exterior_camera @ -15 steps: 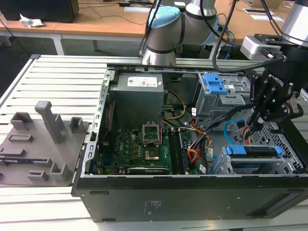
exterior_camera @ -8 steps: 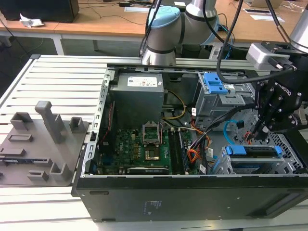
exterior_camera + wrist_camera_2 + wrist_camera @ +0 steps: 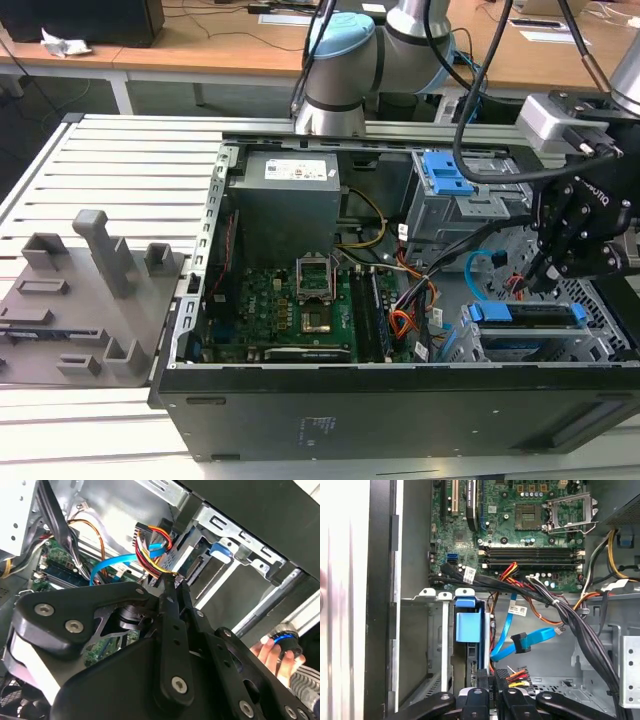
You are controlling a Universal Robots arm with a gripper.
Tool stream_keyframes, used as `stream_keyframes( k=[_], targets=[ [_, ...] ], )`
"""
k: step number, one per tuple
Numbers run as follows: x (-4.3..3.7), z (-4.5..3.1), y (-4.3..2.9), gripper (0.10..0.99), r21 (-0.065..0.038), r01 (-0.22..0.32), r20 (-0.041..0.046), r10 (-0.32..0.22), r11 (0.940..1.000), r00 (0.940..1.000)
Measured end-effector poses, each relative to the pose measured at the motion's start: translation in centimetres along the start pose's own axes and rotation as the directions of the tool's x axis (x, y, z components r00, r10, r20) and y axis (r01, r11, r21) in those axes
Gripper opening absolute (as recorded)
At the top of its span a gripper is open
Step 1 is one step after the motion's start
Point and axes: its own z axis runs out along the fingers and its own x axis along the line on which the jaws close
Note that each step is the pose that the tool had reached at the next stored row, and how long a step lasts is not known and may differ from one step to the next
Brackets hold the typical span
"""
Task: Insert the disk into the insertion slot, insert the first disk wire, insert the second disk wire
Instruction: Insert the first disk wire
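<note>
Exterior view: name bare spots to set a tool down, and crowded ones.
Free: ribbed table beyond fixture plate, on the exterior view's left of computer case. Crowded: around the gripper, shut on the first disk wire, by the disk.

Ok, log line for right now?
disk: in insertion slot | claw: shut on first disk wire plug, beside disk | second disk wire: plug hanging free
</note>
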Motion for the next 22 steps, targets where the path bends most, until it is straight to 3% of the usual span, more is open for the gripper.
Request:
stream_keyframes(
  k=[2,3,7,12,17,22],
  targets=[
    [0.46,0.03,-0.01,0.169,0.0,0.001,0.0309,-0.001,1.0,0.9995],
    [0.79,0.05,-0.02,0.169,-0.001,0.002,0.0397,-0.002,1.0,0.9992],
    [2.02,0.13,-0.04,0.169,-0.001,0.002,0.0532,-0.002,1.0,0.9986],
    [2.55,0.38,-0.28,0.169,-0.001,0.003,0.0684,-0.003,1.0,0.9977],
    [2.56,0.95,-0.67,0.169,-0.002,0.003,0.0683,-0.003,1.0,0.9977],
    [2.88,0.99,-0.71,0.169,-0.002,0.003,0.0685,-0.003,1.0,0.9976]
  ],
)
